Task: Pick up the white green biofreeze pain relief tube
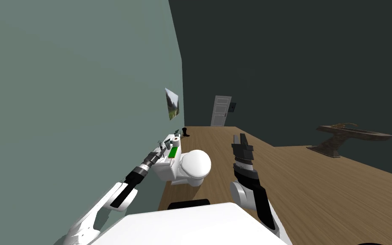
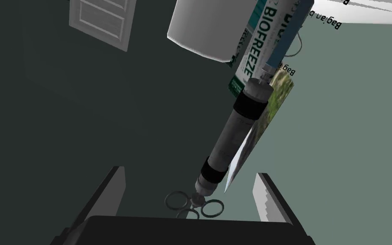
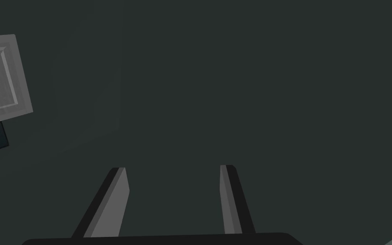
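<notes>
Left wrist view puts our left pincer (image 2: 189, 171) nearest, open, its two fingers (image 2: 115, 191) set wide apart and gripping nothing. Just ahead of them a grey syringe (image 2: 233, 132) with black bands lies lengthwise. Its finger rings (image 2: 195, 204) are closest to the pincer and its blue tip points away. Past that tip lies the Biofreeze tube (image 2: 261, 40), white with a green band and green lettering. The tip overlaps the tube from this angle, so we cannot tell whether they touch. A white roll (image 2: 205, 29) stands just beside the tube. Beyond them a landscape picture (image 2: 280, 93) hangs on the grey-green wall (image 2: 352, 127), and farther off is a white door (image 2: 101, 21).

Head view shows our left arm stretched along that wall to the toilet tank (image 1: 164, 169). The tube lies on the tank's top toward its far end, beside the roll, on the side nearer the wall. Our right pincer (image 1: 239, 137) is raised over the wooden floor (image 1: 301, 187), well apart from the toilet. Its fingers are parted and hold nothing.
</notes>
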Robot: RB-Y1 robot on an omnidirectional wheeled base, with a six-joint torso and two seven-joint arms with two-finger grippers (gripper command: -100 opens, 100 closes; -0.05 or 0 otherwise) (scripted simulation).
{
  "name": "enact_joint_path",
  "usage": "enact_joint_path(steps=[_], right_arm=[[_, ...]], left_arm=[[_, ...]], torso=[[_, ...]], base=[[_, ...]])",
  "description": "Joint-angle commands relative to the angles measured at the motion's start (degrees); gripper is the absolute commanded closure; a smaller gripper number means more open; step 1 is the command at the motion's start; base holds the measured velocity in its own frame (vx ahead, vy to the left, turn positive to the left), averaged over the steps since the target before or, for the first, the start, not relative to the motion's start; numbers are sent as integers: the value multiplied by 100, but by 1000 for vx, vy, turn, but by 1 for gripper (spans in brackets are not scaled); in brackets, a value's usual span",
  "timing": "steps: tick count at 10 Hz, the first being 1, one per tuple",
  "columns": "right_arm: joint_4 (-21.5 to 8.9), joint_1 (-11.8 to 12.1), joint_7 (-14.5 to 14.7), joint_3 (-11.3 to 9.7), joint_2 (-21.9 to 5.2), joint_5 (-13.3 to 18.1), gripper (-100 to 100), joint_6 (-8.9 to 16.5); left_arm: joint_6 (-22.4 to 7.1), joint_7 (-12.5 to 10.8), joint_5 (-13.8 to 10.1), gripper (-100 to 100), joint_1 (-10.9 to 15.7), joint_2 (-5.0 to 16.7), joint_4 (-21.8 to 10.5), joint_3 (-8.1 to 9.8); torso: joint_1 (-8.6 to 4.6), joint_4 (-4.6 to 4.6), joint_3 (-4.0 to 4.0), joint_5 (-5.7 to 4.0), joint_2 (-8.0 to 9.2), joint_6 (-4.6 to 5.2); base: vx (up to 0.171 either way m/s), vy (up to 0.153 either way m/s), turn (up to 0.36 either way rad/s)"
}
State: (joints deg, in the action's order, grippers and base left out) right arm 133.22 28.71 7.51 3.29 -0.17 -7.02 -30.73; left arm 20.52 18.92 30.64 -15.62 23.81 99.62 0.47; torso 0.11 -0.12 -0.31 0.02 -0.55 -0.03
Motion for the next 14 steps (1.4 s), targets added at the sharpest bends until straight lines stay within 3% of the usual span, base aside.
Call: enact_joint_path(steps=[1,7,9,10,11,12,13,14], right_arm=[[0,0,0,0,0,0,0,0],[0,-1,0,0,0,0,0,0],[0,0,0,0,0,0,0,0],[0,-1,0,0,0,0,0,0],[0,-1,0,0,0,0,0,0],[0,-2,0,0,1,0,0,0],[0,-2,0,-1,1,0,0,0],[0,-2,0,-1,1,0,0,0]], left_arm=[[3,81,51,-100,35,169,-211,-112],[101,338,194,-100,113,875,-987,-452],[90,313,187,-100,153,898,-1012,-451],[105,324,188,0,158,904,-1032,-452],[212,417,69,-100,444,861,-1316,-578],[212,417,69,-100,609,861,-1481,-578],[212,417,69,-100,609,861,-1554,-578],[321,511,-50,-100,861,818,-1787,-704]], torso=[[0,0,0,0,0,0],[3,-12,-18,9,-24,11],[10,-22,-38,13,-53,13],[5,-18,-27,12,-32,12],[3,-14,-17,11,-16,12],[1,-10,-6,11,3,13],[-2,-7,0,10,13,13],[-1,-8,-1,11,10,12]], base=[[127,21,-72],[128,16,-74],[92,11,-35],[10,2,1],[-46,-1,43],[-64,-11,34],[-36,-6,3],[-63,-1,47]])
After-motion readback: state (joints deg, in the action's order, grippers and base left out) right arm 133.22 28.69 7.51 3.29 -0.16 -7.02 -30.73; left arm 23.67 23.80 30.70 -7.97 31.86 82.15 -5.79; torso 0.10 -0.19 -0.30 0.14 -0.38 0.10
